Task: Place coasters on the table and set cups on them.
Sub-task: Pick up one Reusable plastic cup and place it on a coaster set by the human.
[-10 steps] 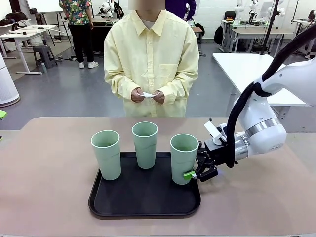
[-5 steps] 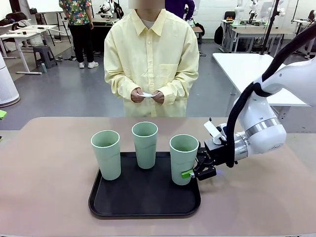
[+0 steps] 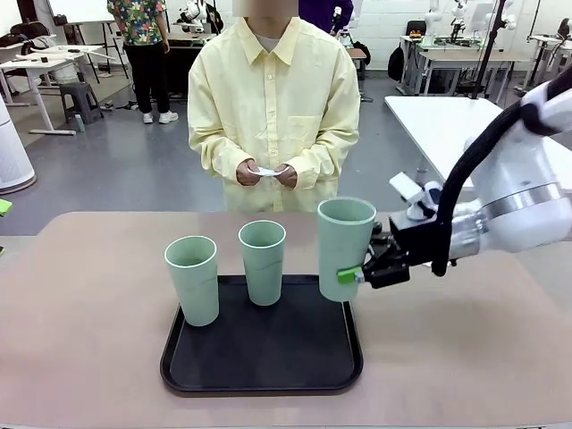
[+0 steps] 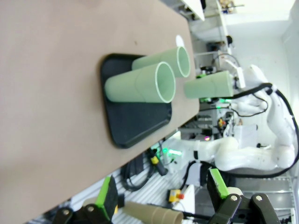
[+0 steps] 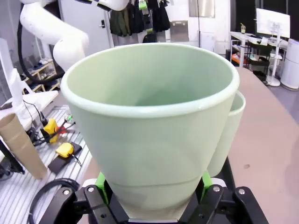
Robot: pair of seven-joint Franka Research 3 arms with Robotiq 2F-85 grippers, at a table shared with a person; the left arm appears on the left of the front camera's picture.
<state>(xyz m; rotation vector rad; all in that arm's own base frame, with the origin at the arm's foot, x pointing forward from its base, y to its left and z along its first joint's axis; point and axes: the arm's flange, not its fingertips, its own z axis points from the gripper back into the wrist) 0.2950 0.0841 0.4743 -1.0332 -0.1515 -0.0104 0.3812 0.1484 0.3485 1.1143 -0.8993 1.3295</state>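
— Mint-green cups (image 3: pixel 262 259), three: where do we list them?
— Two on the black tray (image 3: pixel 259 362). The third cup (image 3: pixel 345 237) hangs above the tray's right edge, clamped low in our right gripper (image 3: pixel 347 275).
— Our left gripper (image 4: pixel 163 186)?
— Fingers spread, nothing between.

Right cup (image 3: pixel 345 246) hung upright, mint-green, over tray (image 3: pixel 259 366) right edge; left cup (image 3: pixel 192 279), middle cup (image 3: pixel 263 261) stood upright on tray.

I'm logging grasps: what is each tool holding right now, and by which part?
The right tool grips a mint-green cup by its lower side wall, near the base. The left tool is open and holds nothing.
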